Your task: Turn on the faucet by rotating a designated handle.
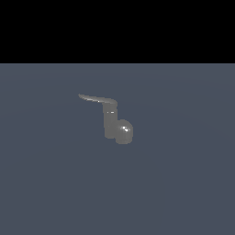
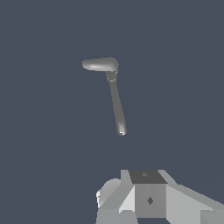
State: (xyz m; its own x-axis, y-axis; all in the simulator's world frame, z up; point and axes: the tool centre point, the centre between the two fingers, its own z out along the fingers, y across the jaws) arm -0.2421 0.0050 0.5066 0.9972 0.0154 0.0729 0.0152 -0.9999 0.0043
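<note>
The faucet [image 1: 117, 125] is a glossy grey upright post with a rounded dome [image 1: 124, 131] at its base, standing on the flat grey-blue floor. Its handle [image 1: 95, 98] is a thin curved lever that sticks out from the post's top toward the exterior view's left and tapers to a tip. The wrist view looks down on the faucet body [image 2: 100, 64], and there the handle [image 2: 117, 105] runs from the post toward my gripper. My gripper [image 2: 146, 197] shows only as grey and white blocks at the picture's edge, apart from the handle tip. Its jaws are not clear. The arm is out of the exterior view.
A plain grey-blue floor [image 1: 183, 183] lies all around the faucet. A black band [image 1: 117, 27] fills the upper part of the exterior view. No other object shows.
</note>
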